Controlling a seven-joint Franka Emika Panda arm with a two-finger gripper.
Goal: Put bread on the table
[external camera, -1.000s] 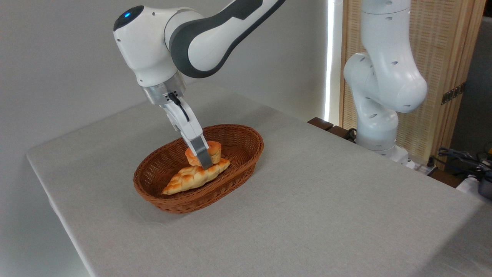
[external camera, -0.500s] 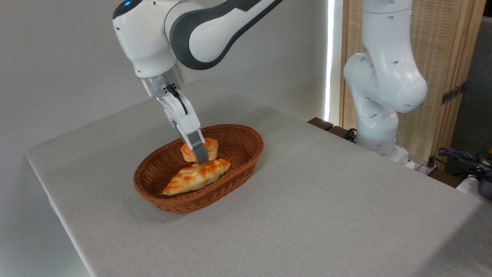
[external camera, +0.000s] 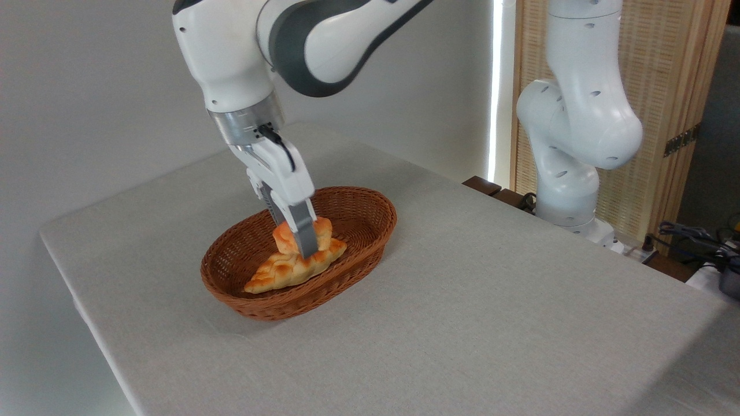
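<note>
Jaws clamped on the bread [external camera: 321, 230], one grey finger [external camera: 303, 233] across its near face, the other hidden behind it. Gripper [external camera: 302, 237] hangs tilted from the arm [external camera: 324, 40], over the middle of the basket [external camera: 370, 242].

Against half a second ago: the wrist has turned, so the gripper body shows more of its broad side and sits a little further right. The bun has shifted with it, now lower in the picture and overlapping the top edge of the braided loaf [external camera: 292, 267]; whether the two touch cannot be told. A full second ago the bun sat about as low as this, so it rose and has come back down in view. The loaf has not moved across all three frames, nor has the basket.

Bun is within the basket's outline, toward its middle, not on the table [external camera: 491, 300].

Count:
- bun: one, round, orange-golden, held.
- loaf: one, longer, paler, pointed, lying along the basket's near side.
- basket: one, brown wicker, oval, on the left half of the surface, nearer the left edge than the right.
- arm: one, base [external camera: 569, 196] standing beyond the far right edge.
- table: one, grey cloth.
</note>
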